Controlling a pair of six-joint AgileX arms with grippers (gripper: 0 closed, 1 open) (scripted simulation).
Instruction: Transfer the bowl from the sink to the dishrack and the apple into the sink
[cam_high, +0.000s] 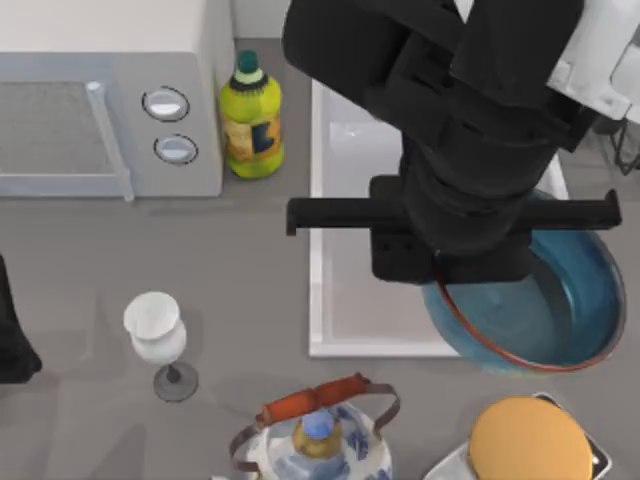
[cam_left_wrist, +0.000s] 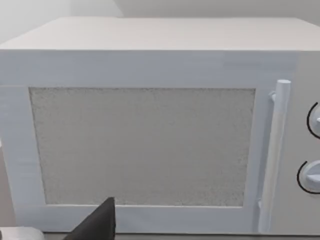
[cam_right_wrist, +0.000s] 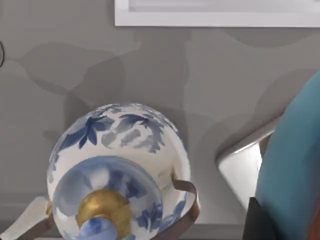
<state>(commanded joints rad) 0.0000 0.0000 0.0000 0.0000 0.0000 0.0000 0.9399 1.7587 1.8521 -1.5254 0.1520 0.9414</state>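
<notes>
My right arm reaches over the white sink (cam_high: 340, 300), and its gripper (cam_high: 443, 282) is shut on the left rim of the blue bowl (cam_high: 560, 300). The bowl hangs tilted above the sink's front right corner, its reddish-brown rim showing. In the right wrist view the bowl's blue wall (cam_right_wrist: 292, 165) sits beside a dark finger (cam_right_wrist: 254, 220), with the sink's rim (cam_right_wrist: 215, 19) farther off. A grey corner of a small tray lies below the bowl, in front of the sink (cam_high: 445, 465). The apple is out of view. My left arm (cam_high: 12, 330) is parked at the table's left edge.
A white microwave (cam_high: 100, 110) (cam_left_wrist: 150, 140) stands at the back left, a yellow-green bottle (cam_high: 250, 120) beside it. A white wine glass (cam_high: 157, 335) stands front left. A blue-and-white kettle (cam_high: 320, 440) (cam_right_wrist: 115, 170) sits at the front. An orange disc (cam_high: 528, 440) rests on the small tray.
</notes>
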